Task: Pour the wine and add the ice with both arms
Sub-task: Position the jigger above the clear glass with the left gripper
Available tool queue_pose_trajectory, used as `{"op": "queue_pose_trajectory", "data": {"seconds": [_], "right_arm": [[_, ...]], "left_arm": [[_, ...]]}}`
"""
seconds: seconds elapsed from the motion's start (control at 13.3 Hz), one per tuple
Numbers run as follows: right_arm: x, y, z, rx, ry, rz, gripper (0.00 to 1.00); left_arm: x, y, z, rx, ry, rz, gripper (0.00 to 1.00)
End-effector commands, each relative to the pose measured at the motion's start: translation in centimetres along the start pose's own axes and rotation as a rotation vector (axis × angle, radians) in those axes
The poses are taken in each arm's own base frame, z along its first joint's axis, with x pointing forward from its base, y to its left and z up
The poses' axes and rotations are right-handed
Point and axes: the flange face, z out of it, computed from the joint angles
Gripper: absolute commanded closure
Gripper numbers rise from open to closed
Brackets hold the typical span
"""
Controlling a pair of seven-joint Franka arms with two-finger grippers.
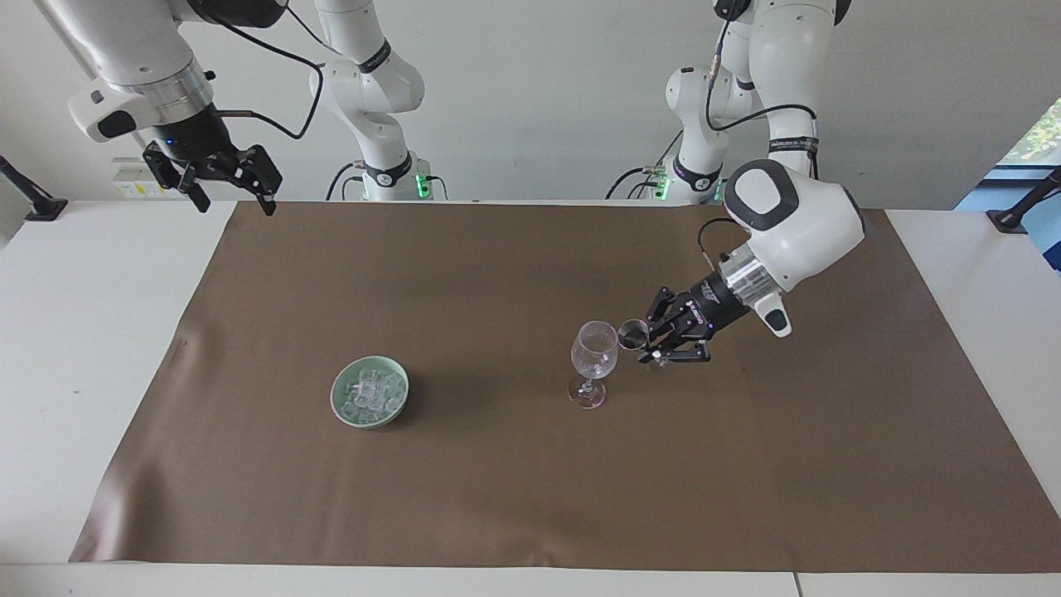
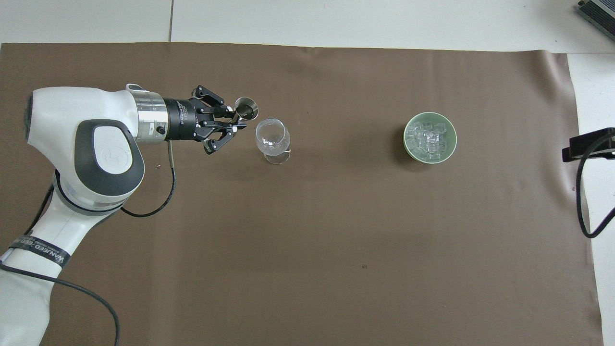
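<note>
- The left gripper's (image 1: 645, 346) fingers (image 2: 239, 127) are pinched on a small metal cup (image 1: 633, 333), which it holds tipped on its side with the mouth turned toward the wine glass (image 1: 593, 350), right by the glass's rim.
- The right gripper's (image 1: 234, 201) fingers are spread wide and hold nothing; that arm waits, raised over the brown mat's (image 1: 497, 497) edge, at the right arm's end of the bench.
- The ice (image 1: 371, 392) is a pile of clear cubes in a pale green bowl (image 1: 340, 406).
- The bowl stands on the mat toward the right arm's end, well apart from the wine glass and about level with it.
- The wine glass stands upright near the mat's middle, toward the left arm's end.
- The mat covers most of the white bench (image 1: 75, 332).
</note>
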Motion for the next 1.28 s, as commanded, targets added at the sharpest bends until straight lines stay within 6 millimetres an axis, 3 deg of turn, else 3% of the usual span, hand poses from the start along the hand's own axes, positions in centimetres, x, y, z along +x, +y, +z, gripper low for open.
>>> {"op": "queue_pose_trajectory", "data": {"seconds": [0.0,1.21], "right_arm": [[-0.5,-0.2,-0.1,0.017,-0.001,0.015,0.0],[-0.5,-0.2,-0.1,0.017,-0.001,0.015,0.0]], "left_arm": [[-0.9,-0.5,-0.7,-0.024,0.038,0.025,1.0],[-3.6,-0.7,-0.6,-0.069,0.173,0.223,1.0]]}}
